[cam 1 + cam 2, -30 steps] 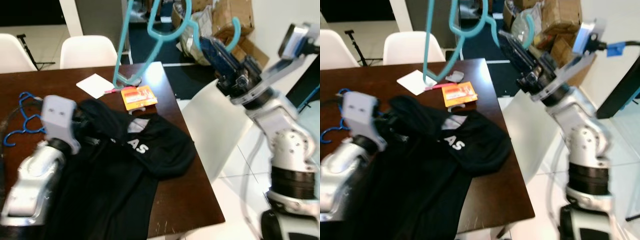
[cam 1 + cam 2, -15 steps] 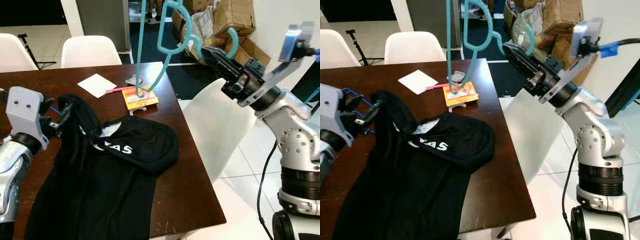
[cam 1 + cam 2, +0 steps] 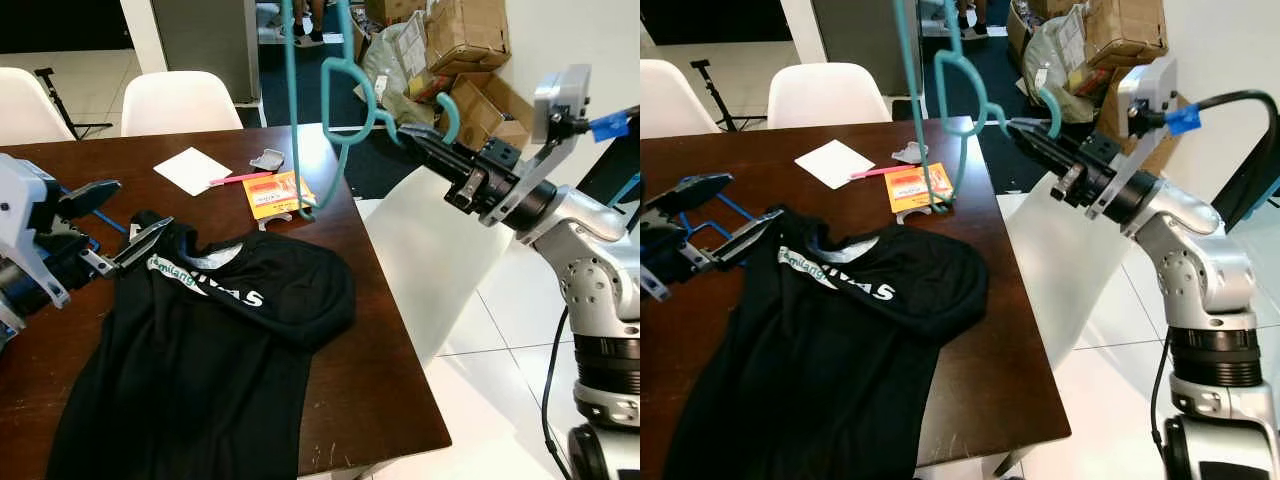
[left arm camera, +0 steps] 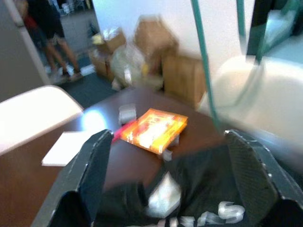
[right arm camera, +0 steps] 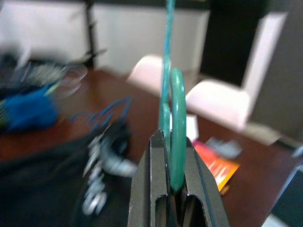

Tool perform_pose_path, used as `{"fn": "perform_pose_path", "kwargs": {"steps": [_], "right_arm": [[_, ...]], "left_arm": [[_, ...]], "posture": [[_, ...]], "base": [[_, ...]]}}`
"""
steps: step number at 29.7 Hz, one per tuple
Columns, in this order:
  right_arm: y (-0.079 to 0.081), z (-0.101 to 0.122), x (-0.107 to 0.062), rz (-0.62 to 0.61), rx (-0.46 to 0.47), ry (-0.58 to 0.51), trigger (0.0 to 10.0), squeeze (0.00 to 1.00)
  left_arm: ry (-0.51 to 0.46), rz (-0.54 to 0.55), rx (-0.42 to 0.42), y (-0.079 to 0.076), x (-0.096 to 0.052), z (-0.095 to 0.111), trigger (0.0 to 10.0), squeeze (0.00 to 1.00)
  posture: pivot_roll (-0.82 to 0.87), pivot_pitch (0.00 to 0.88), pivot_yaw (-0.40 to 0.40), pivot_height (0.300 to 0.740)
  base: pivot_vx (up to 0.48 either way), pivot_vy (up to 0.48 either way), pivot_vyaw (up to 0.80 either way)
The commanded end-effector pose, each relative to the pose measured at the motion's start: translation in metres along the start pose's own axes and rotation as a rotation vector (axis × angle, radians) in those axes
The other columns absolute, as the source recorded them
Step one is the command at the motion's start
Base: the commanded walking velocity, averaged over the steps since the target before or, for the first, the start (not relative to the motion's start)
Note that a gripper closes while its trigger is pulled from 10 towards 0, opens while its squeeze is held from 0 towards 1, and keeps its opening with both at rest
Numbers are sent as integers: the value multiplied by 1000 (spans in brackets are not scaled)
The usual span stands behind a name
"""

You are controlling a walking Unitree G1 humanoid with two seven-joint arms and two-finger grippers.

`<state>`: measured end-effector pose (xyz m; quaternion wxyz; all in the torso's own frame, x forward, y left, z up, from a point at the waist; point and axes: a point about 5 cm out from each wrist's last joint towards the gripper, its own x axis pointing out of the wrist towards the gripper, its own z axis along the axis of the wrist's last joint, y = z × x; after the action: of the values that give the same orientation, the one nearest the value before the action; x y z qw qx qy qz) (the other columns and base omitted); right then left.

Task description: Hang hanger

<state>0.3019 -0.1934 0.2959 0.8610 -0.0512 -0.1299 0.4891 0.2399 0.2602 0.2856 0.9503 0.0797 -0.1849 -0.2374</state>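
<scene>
Two grippers are engaged: the teal hanger (image 3: 345, 95) is clamped aloft by the right gripper (image 3: 415, 135); the black shirt (image 3: 215, 340) collar has been released by the left gripper (image 3: 125, 225), now spread open beside it

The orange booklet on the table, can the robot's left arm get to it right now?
Probably yes. The left gripper is open and holds nothing, and bare table lies between it and the orange booklet. Only the black shirt's collar lies close by.

Black shirt (image 3: 210, 350) covers the table's (image 3: 380, 400) near half.
</scene>
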Motion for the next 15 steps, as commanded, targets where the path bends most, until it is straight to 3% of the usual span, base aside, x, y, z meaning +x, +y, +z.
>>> {"fn": "perform_pose_path", "kwargs": {"steps": [1, 3, 4, 5, 6, 9, 15], "right_arm": [[11, 0, 2, 101, 13, 13, 0, 0], [14, 0, 0, 136, 23, 28, 0, 0], [16, 0, -2, 156, 31, 31, 0, 0], [18, 3, -4, 178, 41, 24, 0, 0], [18, 3, -4, 178, 41, 24, 0, 0], [22, 11, -8, 229, 51, -21, 0, 0], [32, 29, -11, 332, 72, -140, 0, 0]], "left_arm": [[-46, 10, -26, 0, -1, 6, 10000, 1000], [-69, 25, -40, 3, -1, 8, 10000, 1000], [-105, 34, -64, 5, -2, 11, 10000, 12], [-206, 14, -139, 5, -4, 19, 10000, 0], [-206, 14, -139, 5, -4, 19, 10000, 0], [-358, -66, -296, 5, -18, 31, 10000, 0], [-417, -164, -380, 0, -34, 33, 10000, 0]], "posture": [[18, 146, -14, 740], [18, 146, -14, 740], [15, 147, -14, 740], [10, 145, -14, 740], [10, 145, -14, 740], [9, 144, -12, 740], [12, 143, -9, 740]], "base": [[0, 0, 0], [0, 0, 0], [0, 0, 0], [0, 0, 0], [0, 0, 0], [0, 0, 0], [0, 0, 0]]}}
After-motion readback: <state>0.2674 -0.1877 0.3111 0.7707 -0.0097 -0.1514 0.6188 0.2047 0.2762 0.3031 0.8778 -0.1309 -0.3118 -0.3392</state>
